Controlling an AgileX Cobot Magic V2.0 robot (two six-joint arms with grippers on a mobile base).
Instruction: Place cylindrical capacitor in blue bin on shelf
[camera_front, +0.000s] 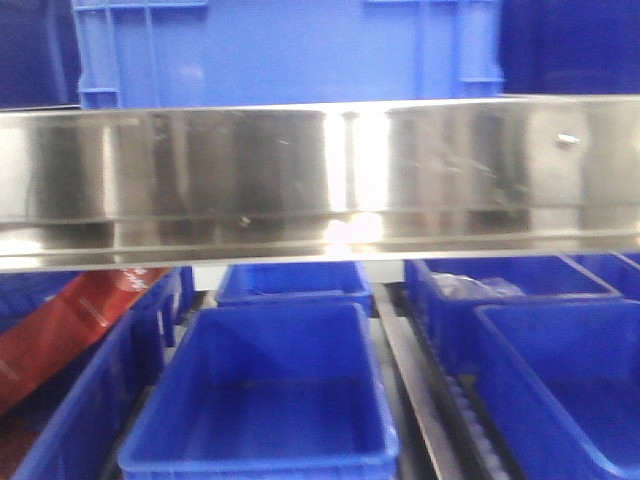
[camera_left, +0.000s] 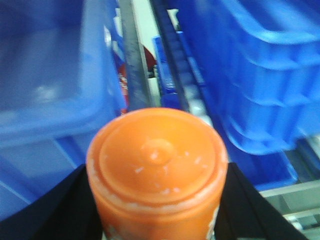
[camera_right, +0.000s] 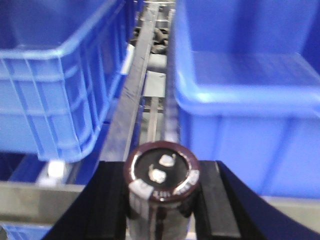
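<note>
Tightly, right tool (camera_right: 161, 202) grips cylindrical capacitor (camera_right: 161, 172), left tool (camera_left: 157, 217) orange cylinder (camera_left: 157, 160)

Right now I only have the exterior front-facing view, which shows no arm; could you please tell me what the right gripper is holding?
Observer: The right gripper is shut on the cylindrical capacitor, its terminals facing the camera.
Operator: And the left one?
Observer: The left gripper is shut on an orange capped cylinder.
Operator: What lies ahead of the capacitor?
Observer: A metal rail runs between the left blue bin and the right blue bin.
</note>
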